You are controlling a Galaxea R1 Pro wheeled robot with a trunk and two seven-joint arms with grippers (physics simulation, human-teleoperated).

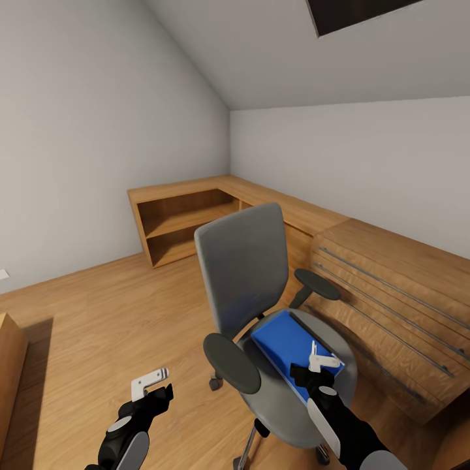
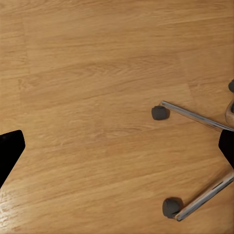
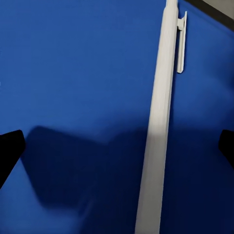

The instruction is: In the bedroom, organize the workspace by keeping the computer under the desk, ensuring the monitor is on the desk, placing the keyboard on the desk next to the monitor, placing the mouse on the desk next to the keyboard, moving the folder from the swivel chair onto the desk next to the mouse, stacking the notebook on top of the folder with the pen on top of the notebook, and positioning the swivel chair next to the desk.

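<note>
The grey swivel chair (image 1: 245,267) with black armrests stands in the middle of the wooden floor. On its seat lies the bright blue folder (image 1: 284,339). My right gripper (image 1: 323,360) hovers just over the folder's near end, open. In the right wrist view the folder (image 3: 73,87) spans the picture, and the pale pen (image 3: 157,131) lies lengthwise on it between the spread fingers of the right gripper (image 3: 117,151). My left gripper (image 1: 151,380) hangs open over bare floor, left of the chair. Between the left gripper's (image 2: 117,151) fingers, the chair's chrome legs (image 2: 195,117) show beside it.
A light wooden drawer chest (image 1: 398,294) stands close behind and right of the chair. A low wooden shelf unit (image 1: 186,222) fills the far corner under the sloped ceiling. Another wooden piece (image 1: 10,365) juts in at the left edge. Open floor (image 1: 111,313) lies to the left.
</note>
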